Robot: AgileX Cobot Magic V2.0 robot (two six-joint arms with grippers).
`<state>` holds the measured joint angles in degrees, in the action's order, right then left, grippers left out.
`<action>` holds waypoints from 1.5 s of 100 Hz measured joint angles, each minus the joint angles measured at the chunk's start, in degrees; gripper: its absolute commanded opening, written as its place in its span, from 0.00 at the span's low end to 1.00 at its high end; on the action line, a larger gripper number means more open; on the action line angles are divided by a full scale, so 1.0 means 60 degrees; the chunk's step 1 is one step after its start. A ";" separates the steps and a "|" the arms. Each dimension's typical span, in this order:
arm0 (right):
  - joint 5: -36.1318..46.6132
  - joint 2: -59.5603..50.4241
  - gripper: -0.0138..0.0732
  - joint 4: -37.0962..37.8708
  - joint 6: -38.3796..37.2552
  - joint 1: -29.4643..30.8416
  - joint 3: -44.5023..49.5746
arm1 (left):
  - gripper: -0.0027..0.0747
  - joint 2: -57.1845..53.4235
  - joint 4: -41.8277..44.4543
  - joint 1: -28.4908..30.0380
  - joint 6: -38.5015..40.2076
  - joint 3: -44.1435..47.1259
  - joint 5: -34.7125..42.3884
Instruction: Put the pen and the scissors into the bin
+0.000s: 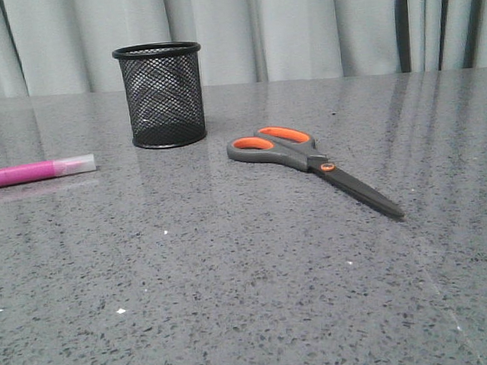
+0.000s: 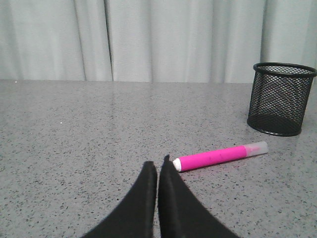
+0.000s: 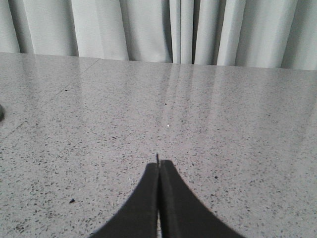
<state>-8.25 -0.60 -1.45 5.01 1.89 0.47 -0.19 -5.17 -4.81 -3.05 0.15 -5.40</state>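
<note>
Pink pen (image 2: 220, 156): we'd grasp mid-barrel, far left
Left end effector (image 2: 158, 165): closed, empty
Right end effector (image 3: 158, 163): closed, empty

- front view: low over the worktop (image 1: 252, 299), facing the curtain (image 1: 300, 28).
- left wrist view: low and near, sharing the bin (image 2: 282, 99) and pen (image 2: 220, 156) with the front view.
- right wrist view: low, facing bare worktop and curtain.

Soft even light, sharp focus, faint curtain (image 1: 300, 28) reflections glazing the table (image 1: 235, 300).
</note>
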 measured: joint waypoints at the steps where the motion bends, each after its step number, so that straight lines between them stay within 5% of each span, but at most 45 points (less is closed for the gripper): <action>1: 0.0000 0.0000 0.08 0.0000 0.0000 0.0000 0.0000 | 0.01 0.0000 0.0000 0.0000 0.0000 0.0000 0.0000; 111: 0.0593 0.0000 0.08 -0.0042 0.0000 0.0000 0.0000 | 0.01 0.0000 0.0000 0.0000 0.0000 0.0000 0.0000; 129: 0.0963 0.0000 0.08 -0.0997 0.0000 0.0000 0.0000 | 0.01 0.0000 -0.0751 0.0000 0.0000 0.0000 0.0156; 150: 0.1252 0.0000 0.08 -0.3176 0.0000 0.0000 0.0000 | 0.01 0.0000 -0.3256 0.0000 0.0000 0.0000 0.0517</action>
<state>-0.74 -0.60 -20.51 5.01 1.89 0.47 -0.19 -24.71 -4.81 -3.05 0.15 -2.29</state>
